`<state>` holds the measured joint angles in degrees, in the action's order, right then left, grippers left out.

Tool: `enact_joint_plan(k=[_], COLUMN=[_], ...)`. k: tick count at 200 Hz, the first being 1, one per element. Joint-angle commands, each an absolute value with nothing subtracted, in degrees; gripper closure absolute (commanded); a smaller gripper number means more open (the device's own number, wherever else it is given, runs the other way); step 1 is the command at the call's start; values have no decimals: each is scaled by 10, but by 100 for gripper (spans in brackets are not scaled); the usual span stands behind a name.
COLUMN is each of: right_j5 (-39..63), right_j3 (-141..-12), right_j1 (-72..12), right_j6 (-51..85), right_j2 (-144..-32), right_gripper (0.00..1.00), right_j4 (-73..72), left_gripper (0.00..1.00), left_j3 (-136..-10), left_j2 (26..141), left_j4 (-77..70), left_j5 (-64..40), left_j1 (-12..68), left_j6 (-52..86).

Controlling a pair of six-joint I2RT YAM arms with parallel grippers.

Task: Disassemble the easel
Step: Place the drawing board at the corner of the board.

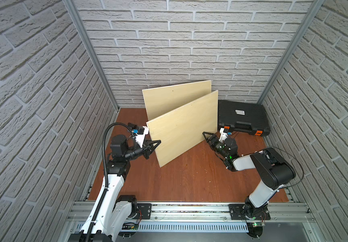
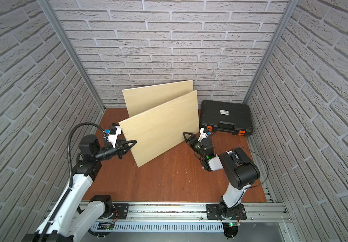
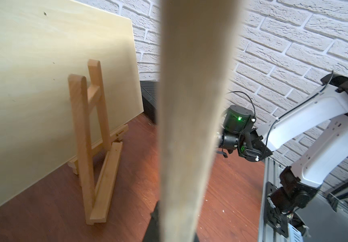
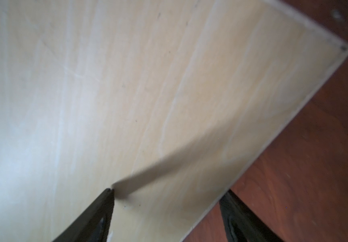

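A small wooden easel [image 3: 93, 146] stands on the brown floor in the left wrist view, with the rear plywood board [image 3: 53, 83] leaning on it. In both top views the front plywood board [image 1: 185, 125] hides the easel. That front board is held up off the floor, tilted. My left gripper [image 1: 157, 142] is shut on its left edge, which fills the middle of the left wrist view as a blurred band [image 3: 189, 104]. My right gripper [image 4: 168, 190] is open at the board's lower right edge. One of its fingers [image 4: 97, 213] is over the board's face and the other lies past the edge.
A black tool case [image 1: 242, 117] with orange latches lies at the back right, close behind my right gripper. The rear board [image 1: 175, 96] stands near the brick back wall [image 1: 189, 52]. An aluminium rail [image 1: 189, 209] runs along the front.
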<state>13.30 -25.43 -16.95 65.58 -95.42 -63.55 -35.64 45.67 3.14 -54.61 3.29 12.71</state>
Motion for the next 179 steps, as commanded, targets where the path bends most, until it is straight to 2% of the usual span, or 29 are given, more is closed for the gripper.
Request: enact_joint_plan(k=[1, 54, 99, 120, 153, 179], right_j5=[146, 146, 161, 171, 93, 92], right_j3=[-217, -86, -60, -77, -194, -267], right_j1=[-166, -166, -166, -167, -175, -172], right_j6=[632, 624, 600, 567, 442, 391], right_j2=[-871, -819, -771, -656, -383, -339], right_gripper=[20, 19, 19, 18, 10, 10], right_j4=[-807, -797, -659, -476, 36, 200], left_gripper=[100, 100, 100, 100, 100, 100], left_j3=[-350, -350, -342, -355, -373, -385], left_j2=[437, 426, 418, 418, 458, 518], left_j4=[126, 177, 197, 228, 249, 224], left_j5=[-525, -426, -363, -334, -304, -304], left_j1=[73, 180, 225, 234, 234, 234], left_j6=[115, 152, 189, 187, 181, 185])
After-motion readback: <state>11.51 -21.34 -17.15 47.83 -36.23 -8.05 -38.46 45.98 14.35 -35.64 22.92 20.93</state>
